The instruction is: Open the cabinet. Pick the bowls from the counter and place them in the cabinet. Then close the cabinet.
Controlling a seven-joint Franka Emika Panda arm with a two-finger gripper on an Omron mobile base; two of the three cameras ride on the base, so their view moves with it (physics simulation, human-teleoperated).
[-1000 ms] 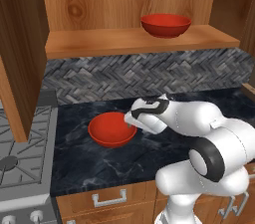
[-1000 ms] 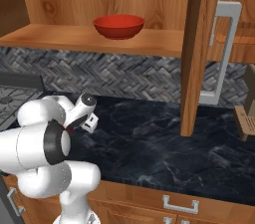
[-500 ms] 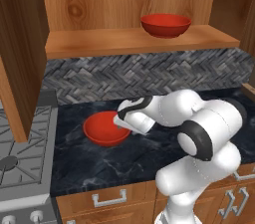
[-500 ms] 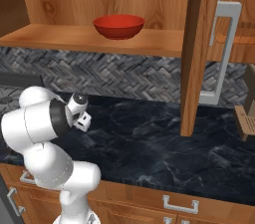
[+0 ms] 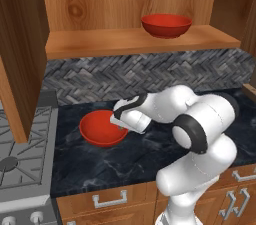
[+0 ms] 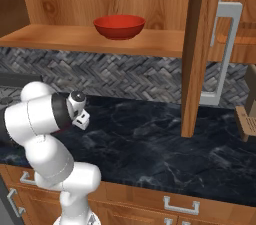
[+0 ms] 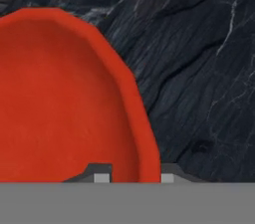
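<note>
I am gripping the right-hand rim of the red bowl on the counter (image 5: 102,128): my tool (image 7: 133,175) is straddling that rim, one finger tip inside the bowl (image 7: 101,174) and one outside it, the two closed in on the thin wall. The bowl is sitting on the dark counter (image 5: 150,154) just right of the stove (image 5: 20,159), and nearly all of it is lying to the left of my tool, so its weight will be hanging off one side of the pinch once I lift. The open cabinet's shelf (image 5: 130,41) is waiting above and farther back, toward the wall, with the other red bowl (image 5: 166,24) already resting on its right part. I am judging the coming move as up first, then back, aiming left of that bowl where the shelf is bare. The risk is the bowl tipping in my grip.
</note>
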